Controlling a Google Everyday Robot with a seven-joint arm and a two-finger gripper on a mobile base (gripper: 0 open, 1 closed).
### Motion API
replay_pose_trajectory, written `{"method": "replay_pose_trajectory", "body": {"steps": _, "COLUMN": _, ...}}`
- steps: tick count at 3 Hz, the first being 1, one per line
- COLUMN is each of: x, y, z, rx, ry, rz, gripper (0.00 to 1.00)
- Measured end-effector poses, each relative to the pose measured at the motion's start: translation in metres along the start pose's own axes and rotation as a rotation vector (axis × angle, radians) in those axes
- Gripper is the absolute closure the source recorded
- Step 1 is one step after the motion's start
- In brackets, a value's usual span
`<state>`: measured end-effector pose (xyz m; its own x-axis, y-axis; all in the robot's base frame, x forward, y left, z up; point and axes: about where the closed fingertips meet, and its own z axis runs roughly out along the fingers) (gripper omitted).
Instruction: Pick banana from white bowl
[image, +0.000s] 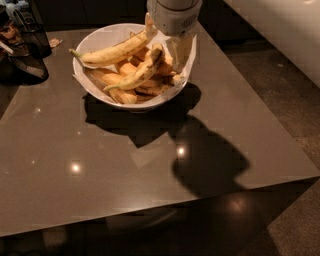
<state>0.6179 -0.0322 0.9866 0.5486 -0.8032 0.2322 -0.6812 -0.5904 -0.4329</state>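
The white bowl (94, 80), lined with white paper, stands at the back middle of the table. Several bananas lie in it. The curved yellow banana (136, 75) with dark speckles at its blunt end lies across the top of the pile, its stem pointing front left. A longer, straighter banana with a green stem (112, 51) lies behind it. My gripper (165, 41) hangs over the bowl's right side, above the speckled blunt end. It is open, with one pale finger (180, 52) to the right of that end and the other at the far rim.
Dark objects (24, 45) stand at the table's back left corner. The grey table (100, 170) reaches forward to a front edge and a right edge, with floor (295, 95) beyond on the right. A pale part of my arm shows at the back right.
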Motion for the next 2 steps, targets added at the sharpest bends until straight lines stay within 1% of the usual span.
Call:
{"method": "replay_pose_trajectory", "body": {"steps": 1, "x": -0.0048, "y": -0.0064, "z": 0.0065, "rx": -0.016, "ry": -0.007, "rz": -0.02, "gripper": 0.41}}
{"method": "replay_pose_trajectory", "body": {"steps": 2, "x": -0.0088, "y": -0.0126, "z": 0.0106, "rx": -0.027, "ry": -0.011, "rz": -0.042, "gripper": 0.41}}
